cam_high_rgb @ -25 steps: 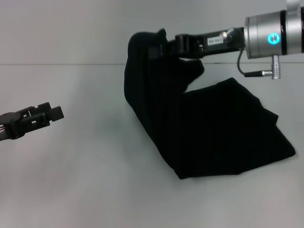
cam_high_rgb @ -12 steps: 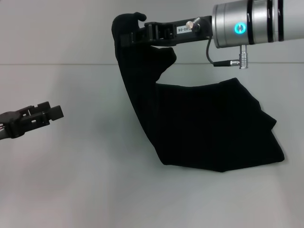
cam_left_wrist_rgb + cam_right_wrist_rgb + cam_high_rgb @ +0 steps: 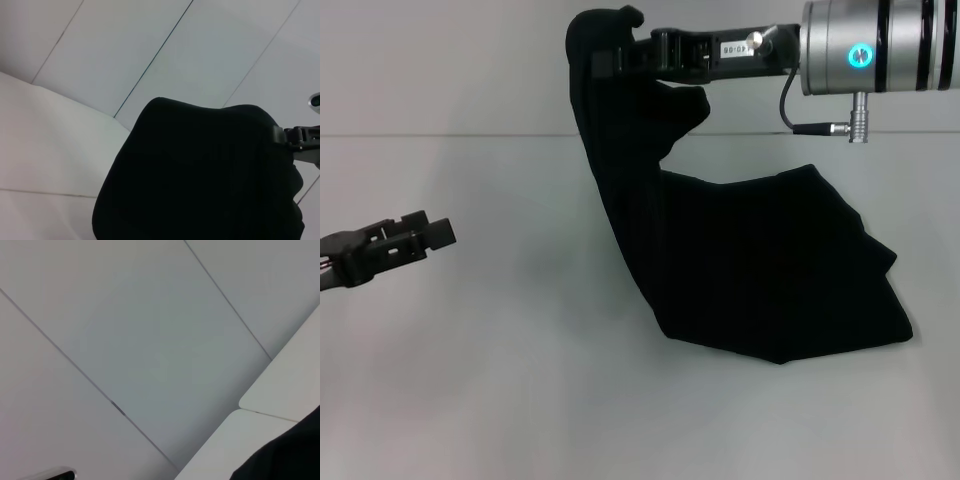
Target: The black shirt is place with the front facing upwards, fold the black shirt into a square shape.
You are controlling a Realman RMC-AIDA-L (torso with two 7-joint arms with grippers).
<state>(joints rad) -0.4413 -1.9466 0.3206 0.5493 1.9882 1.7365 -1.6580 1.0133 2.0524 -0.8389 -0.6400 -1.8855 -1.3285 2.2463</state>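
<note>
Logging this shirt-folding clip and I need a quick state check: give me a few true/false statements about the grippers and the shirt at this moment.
1. The right gripper holds part of the black shirt lifted above the table. True.
2. The left gripper is also gripping the shirt. False: it sits apart from the cloth on the robot's left, holding nothing.
3. The whole shirt is off the table. False: its lower part rests on the surface.
4. The "FREE!" lettering shows on the cloth. False: only plain black fabric is visible.
5. The lifted cloth hangs down from the right gripper to the part lying on the table. True.
</note>
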